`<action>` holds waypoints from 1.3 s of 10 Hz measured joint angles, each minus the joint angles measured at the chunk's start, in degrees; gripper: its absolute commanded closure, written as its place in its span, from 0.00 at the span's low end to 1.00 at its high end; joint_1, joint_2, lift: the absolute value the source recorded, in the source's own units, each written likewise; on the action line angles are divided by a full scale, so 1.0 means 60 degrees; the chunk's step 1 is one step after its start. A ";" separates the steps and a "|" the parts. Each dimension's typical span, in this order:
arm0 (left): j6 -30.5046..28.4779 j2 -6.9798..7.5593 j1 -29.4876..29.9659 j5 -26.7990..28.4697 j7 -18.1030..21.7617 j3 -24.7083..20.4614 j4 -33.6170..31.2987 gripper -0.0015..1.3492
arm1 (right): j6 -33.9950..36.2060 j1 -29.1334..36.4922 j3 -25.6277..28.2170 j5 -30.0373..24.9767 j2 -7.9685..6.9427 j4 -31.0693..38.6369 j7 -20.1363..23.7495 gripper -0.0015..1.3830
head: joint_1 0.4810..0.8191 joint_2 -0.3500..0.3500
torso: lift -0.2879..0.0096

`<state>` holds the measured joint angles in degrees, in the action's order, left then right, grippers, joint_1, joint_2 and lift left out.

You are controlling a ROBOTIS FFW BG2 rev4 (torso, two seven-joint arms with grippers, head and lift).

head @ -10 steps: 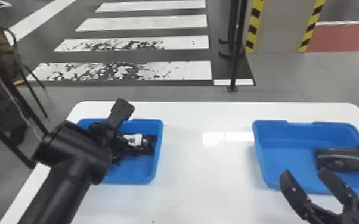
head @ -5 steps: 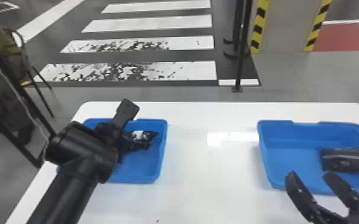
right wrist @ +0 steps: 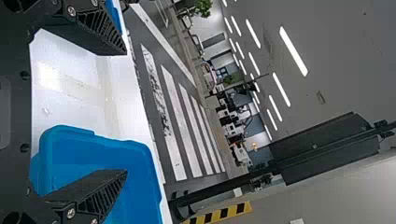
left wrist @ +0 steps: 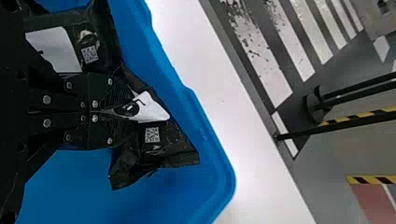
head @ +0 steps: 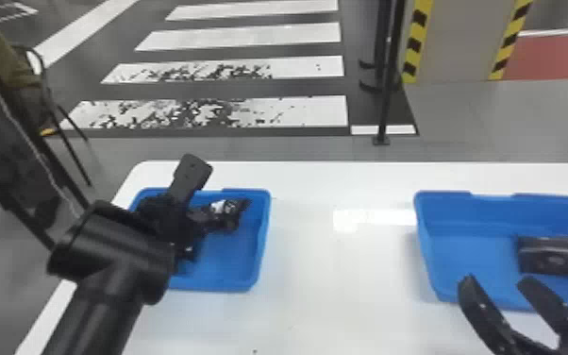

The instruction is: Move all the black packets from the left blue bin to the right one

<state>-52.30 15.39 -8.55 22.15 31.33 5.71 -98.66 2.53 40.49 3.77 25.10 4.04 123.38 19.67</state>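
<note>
Over the last second the held packet (left wrist: 161, 147) has bunched up and its free end has drawn in from the wall of the left blue bin (head: 263, 245), which suggests the grip has taken and a lift is beginning. The left fingers (left wrist: 125, 109) are closed on it inside that bin, pinching near its white label. For the task, this looks like the pick-up stage, with the carry across to come. A second packet (left wrist: 100, 32) lies close beside the grip in the same bin, so it could be dragged along or knocked; at least one more trip seems needed.

Well to the right of the left bin sits the right bin (head: 467, 250), with a delivered-looking packet (head: 556, 255) on its side farther from the left bin. The right fingers (head: 499, 284) stand apart — holding nothing — by the right bin's near edge.

The white surface (head: 339, 283) runs between the left bin and its partner. Beyond the left bin the floor carries crosswalk stripes (head: 292, 111); farther right of it stand a dark post (head: 387, 94) and a pillar (head: 464, 42) edged in yellow and black.
</note>
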 measured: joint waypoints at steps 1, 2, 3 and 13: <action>0.0022 -0.0036 0.0474 -0.0270 0.0045 -0.0279 -0.0916 0.89 | 0.0000 -0.0013 0.0000 0.0006 0.0001 0.0021 0.0061 0.09 | 0.63 0.67 | 0.50; 0.0070 -0.0090 0.0988 -0.0589 0.0091 -0.0530 -0.1778 0.89 | 0.0000 -0.0062 0.0000 0.0007 0.0009 0.0036 0.0190 0.09 | 0.63 0.66 | 0.50; 0.0236 -0.0156 0.1514 -0.1004 0.0127 -0.0704 -0.2554 0.89 | 0.0005 -0.0194 0.0000 0.0015 0.0032 -0.0022 0.0477 0.09 | 0.63 0.64 | 0.50; 0.1469 -0.0466 0.2645 -0.3563 0.0126 0.1598 -0.4158 0.89 | 0.0865 -0.2144 -0.1477 0.1055 0.0554 -0.0740 0.1438 0.09 | 0.63 0.42 | 0.50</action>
<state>-43.49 12.60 7.32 0.77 32.09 15.30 -123.61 7.72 27.63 -5.09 31.43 7.37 118.94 28.30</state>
